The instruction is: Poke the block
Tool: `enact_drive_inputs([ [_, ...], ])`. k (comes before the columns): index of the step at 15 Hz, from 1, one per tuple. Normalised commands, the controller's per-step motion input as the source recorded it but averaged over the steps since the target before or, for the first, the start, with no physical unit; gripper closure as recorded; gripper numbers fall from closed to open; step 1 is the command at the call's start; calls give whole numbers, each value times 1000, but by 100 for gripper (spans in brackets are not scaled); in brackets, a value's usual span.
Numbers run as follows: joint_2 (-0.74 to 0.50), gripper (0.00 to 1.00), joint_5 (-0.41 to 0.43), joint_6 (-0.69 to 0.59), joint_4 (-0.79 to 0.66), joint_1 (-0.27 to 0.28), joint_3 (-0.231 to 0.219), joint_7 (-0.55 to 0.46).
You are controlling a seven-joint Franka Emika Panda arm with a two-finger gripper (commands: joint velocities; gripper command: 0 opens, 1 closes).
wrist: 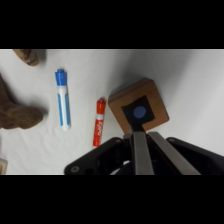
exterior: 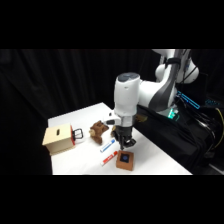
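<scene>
Block (wrist: 138, 103) near the table's (exterior: 90, 160) front edge, flat, dark blue square on top with a paler blue dot at its centre; in the side view (exterior: 125, 160) small and close under the arm. Directly above it the gripper (wrist: 142, 132), fingers (wrist: 140, 152) two grey bars, close at the tips and spreading toward the base, tip over the block's near edge beside the blue mark; contact or a slight gap between tip and block not readable in either view. Nothing held. In the side view the gripper (exterior: 124, 141) a dark mass, fingers not separable there. Just beside the block a red marker (wrist: 99, 128), then a blue marker (wrist: 62, 99), roughly parallel, apart from each other and from the block. Farther off, brown lumpy figures (wrist: 15, 110), cut by the wrist view's edge, shape hard to make out. At the table's far left a pale box (exterior: 59, 139) with a black handle. Arm's upper part cut off at the top.
</scene>
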Motion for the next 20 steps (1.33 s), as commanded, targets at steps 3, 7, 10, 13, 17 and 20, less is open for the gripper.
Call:
enact_drive_inputs([
  [3,204,100,-162,226,63,88,-21,137],
  [7,182,100,-138,186,88,91,-47,124],
  [10,155,100,-118,150,99,89,-64,109],
  [13,47,100,-110,93,56,80,-78,107],
  [17,-109,100,-110,-32,-2,79,-89,130],
  [20,-292,100,-135,-249,-55,84,-114,172],
])
